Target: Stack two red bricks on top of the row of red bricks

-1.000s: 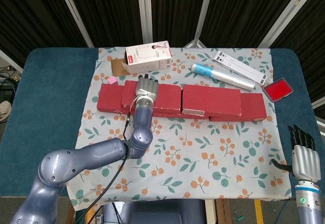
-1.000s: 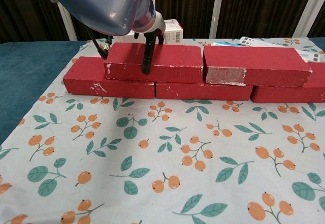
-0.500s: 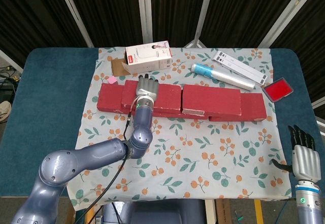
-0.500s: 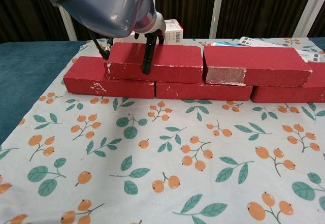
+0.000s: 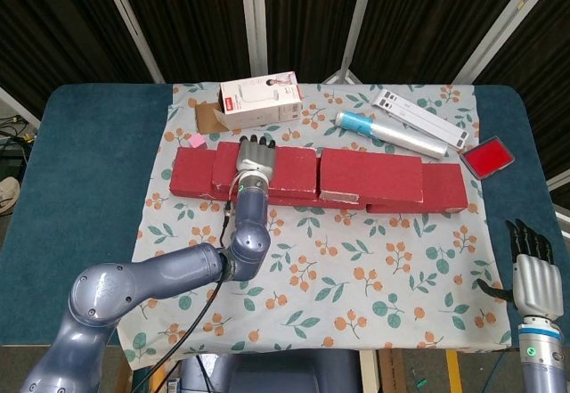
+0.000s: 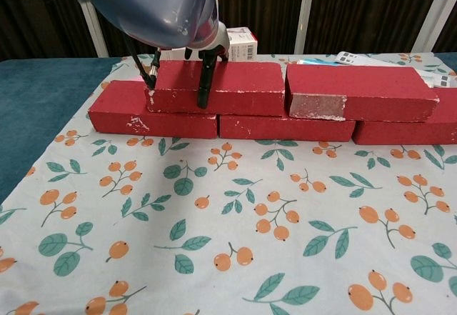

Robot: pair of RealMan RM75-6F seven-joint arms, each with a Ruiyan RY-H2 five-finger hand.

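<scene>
A row of red bricks (image 5: 190,176) lies across the floral cloth, its left end also showing in the chest view (image 6: 136,115). Two red bricks sit on top of it: a left one (image 5: 296,172) (image 6: 246,86) and a right one (image 5: 370,176) (image 6: 360,90), end to end. My left hand (image 5: 256,156) (image 6: 204,49) grips the left upper brick near its left end, thumb down the front face and fingers over the top toward the back. My right hand (image 5: 533,273) hovers by the table's front right corner, fingers apart, holding nothing.
Behind the bricks are a white box (image 5: 261,102), a blue-and-clear tube (image 5: 389,133) and a white strip (image 5: 423,118). A flat red case (image 5: 489,157) lies at the right, and a small pink piece (image 5: 197,142) at the left. The near cloth (image 5: 356,268) is bare.
My left hand has edged slightly left on the upper left brick, its thumb sliding a little along the front face. The bricks and right hand stay put.
</scene>
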